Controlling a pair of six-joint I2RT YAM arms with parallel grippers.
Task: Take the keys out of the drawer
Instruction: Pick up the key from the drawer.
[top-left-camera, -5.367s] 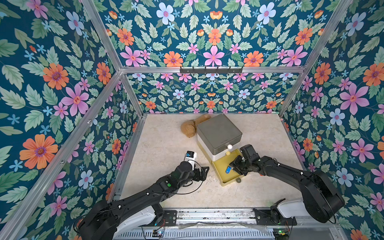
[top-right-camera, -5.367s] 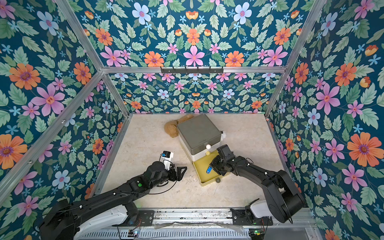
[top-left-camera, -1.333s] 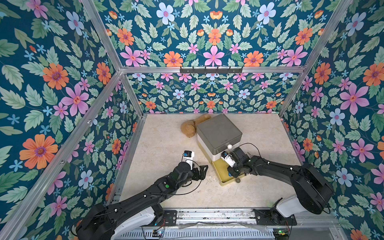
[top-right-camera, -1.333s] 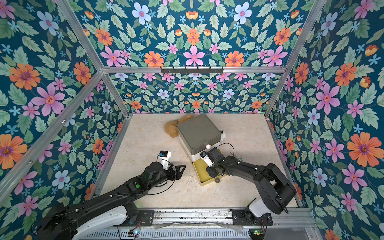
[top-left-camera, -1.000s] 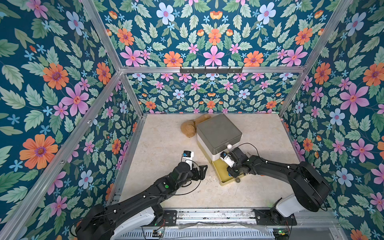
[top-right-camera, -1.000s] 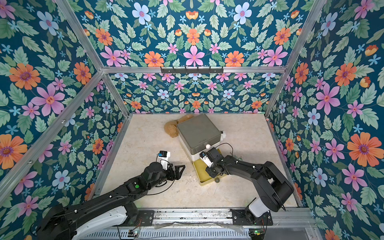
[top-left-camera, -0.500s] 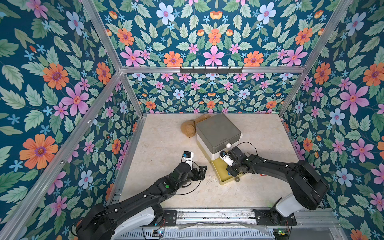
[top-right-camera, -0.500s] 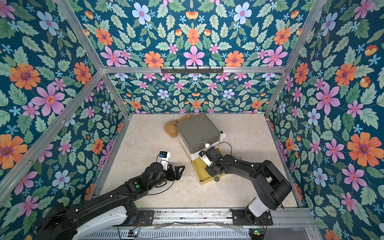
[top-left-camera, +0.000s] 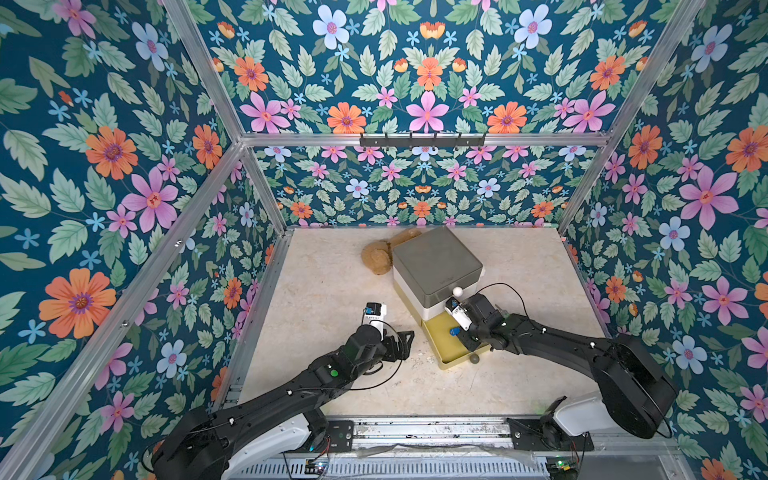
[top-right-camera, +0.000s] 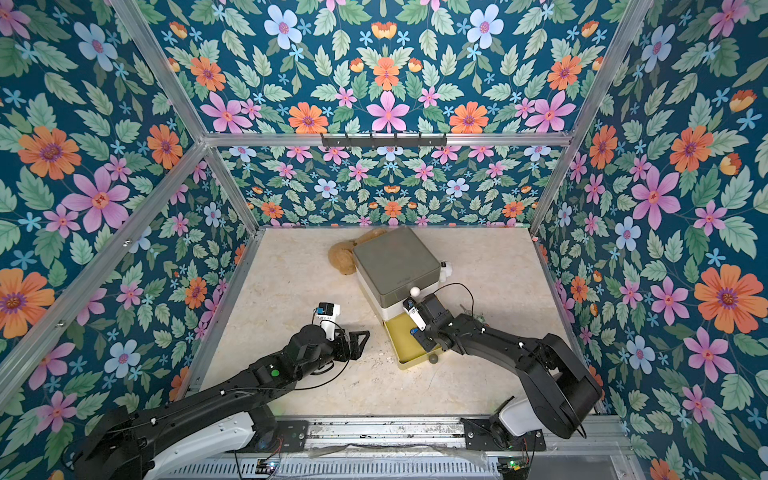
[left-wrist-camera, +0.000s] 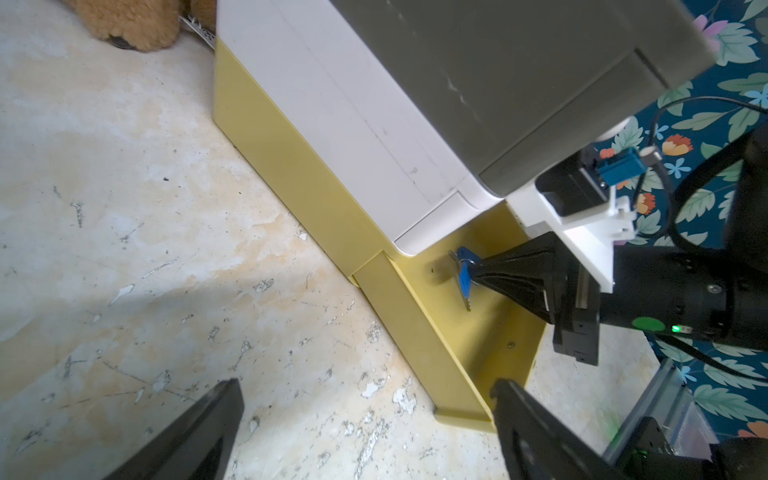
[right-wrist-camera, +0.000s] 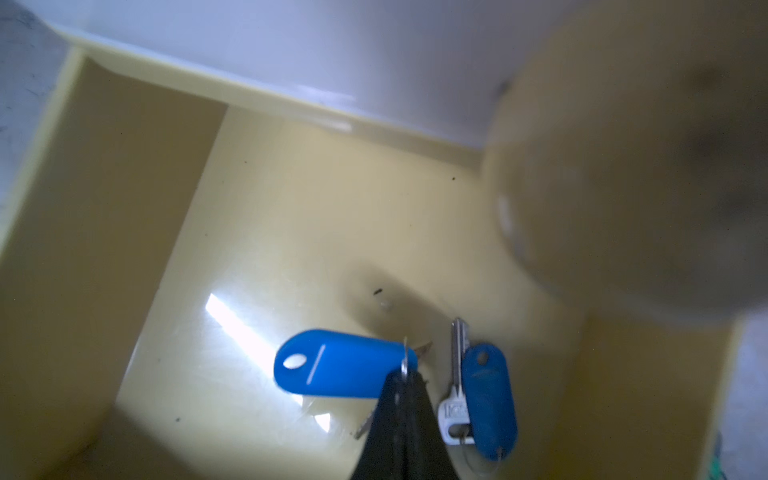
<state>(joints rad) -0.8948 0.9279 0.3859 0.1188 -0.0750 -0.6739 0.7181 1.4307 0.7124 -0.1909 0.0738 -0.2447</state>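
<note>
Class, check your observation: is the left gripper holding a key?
No, the left gripper stands open and empty over the table.

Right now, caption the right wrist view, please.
Right hand pinches a blue-tagged key in the yellow drawer, second key beside.

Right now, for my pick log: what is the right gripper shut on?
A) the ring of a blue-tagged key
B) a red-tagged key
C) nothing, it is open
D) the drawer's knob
A: in the right wrist view the right gripper is pinched shut on the ring of the blue-tagged key inside the yellow drawer, while a second key lies loose beside it.
</note>
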